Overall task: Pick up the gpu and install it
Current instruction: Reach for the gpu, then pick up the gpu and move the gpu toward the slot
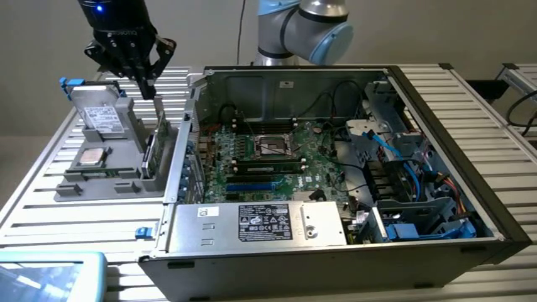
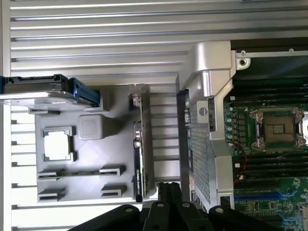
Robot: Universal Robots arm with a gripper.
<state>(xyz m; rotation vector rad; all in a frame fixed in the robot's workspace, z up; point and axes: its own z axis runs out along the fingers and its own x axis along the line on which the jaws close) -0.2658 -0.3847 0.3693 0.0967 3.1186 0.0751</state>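
Slatted tabletop scene: pincer, shut and empty, hangs just above gpu standing on edge in grey holder tray with hard drive and CPU chip, open computer case alongside.

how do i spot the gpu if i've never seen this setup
Find the open computer case, then the grey parts holder beside it on the exterior view's left. The gpu is the thin card standing on edge along the holder's side nearest the case. Unlike the boxy hard drive with its white label and the square processor lying flat, it is a slim board.
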